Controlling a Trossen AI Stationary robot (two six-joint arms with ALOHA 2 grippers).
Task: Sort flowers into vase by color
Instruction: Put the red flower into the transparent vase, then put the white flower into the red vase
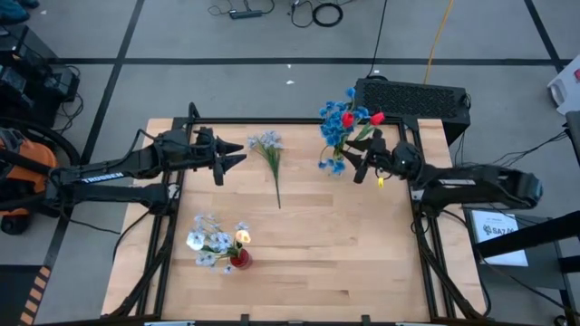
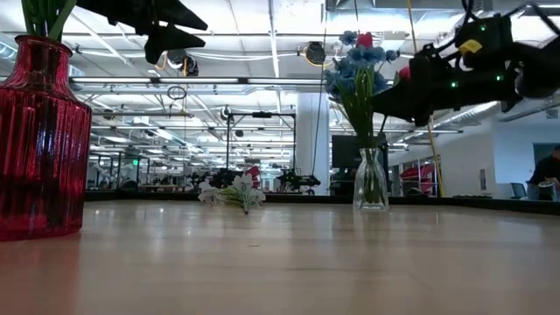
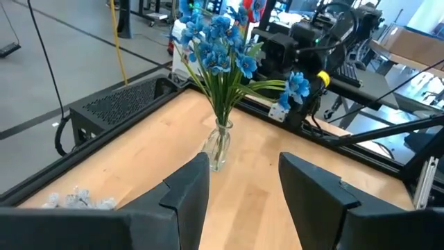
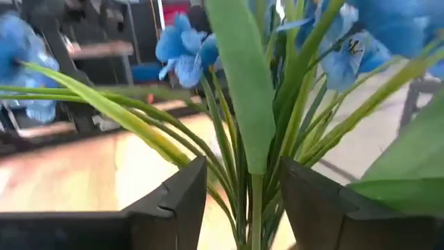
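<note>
A pale blue-white flower [image 1: 268,145] lies flat on the wooden table [image 1: 317,235], its long axis running from the bloom at the far side back along a thin green stem toward the near edge. Right of that flower stands the clear glass vase [image 2: 371,179] with upright bright blue flowers [image 1: 337,127] and two red buds [image 1: 377,118] among them. Nearer the front edge than the lying flower, a red ribbed vase [image 2: 39,140] holds pale blue-white clusters [image 1: 207,240] and a small white-yellow bloom [image 1: 242,236]. The right gripper [image 4: 239,201] hovers at the clear vase's stems, fingers spread with leaves between them, gripping nothing. The left gripper [image 3: 239,187] hangs just left of the lying flower, fingers apart and empty. Beyond the table stretches a large lit hall.
</note>
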